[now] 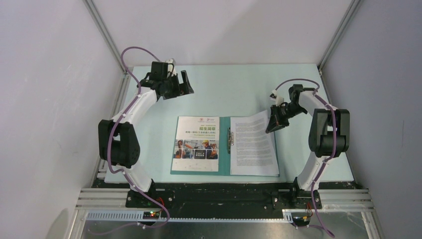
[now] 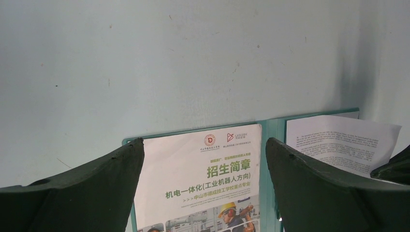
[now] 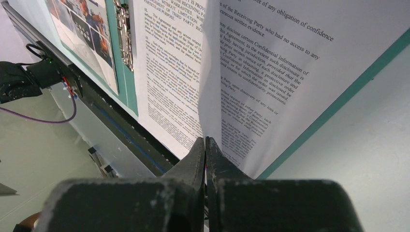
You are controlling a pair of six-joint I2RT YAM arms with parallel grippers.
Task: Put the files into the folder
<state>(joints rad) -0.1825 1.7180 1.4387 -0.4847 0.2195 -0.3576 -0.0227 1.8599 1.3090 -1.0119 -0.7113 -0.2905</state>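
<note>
The teal folder (image 1: pixel 224 149) lies open on the table, with its metal clip (image 1: pixel 230 139) at the spine. The brochure page (image 1: pixel 196 142) lies flat on its left half. The text sheet (image 1: pixel 251 147) lies on its right half with the far right corner raised. My right gripper (image 1: pixel 272 124) is shut on that corner; in the right wrist view the fingertips (image 3: pixel 205 140) pinch the sheet (image 3: pixel 251 72) above the folder's edge (image 3: pixel 338 101). My left gripper (image 1: pixel 185 84) is open and empty behind the folder; its wrist view shows the brochure (image 2: pixel 208 174) between the fingers.
The folder lies on a pale green mat (image 1: pixel 234 89). A black rail (image 1: pixel 224 191) with the arm bases runs along the near edge. White walls and metal posts (image 1: pixel 104 35) close in the left, right and back sides.
</note>
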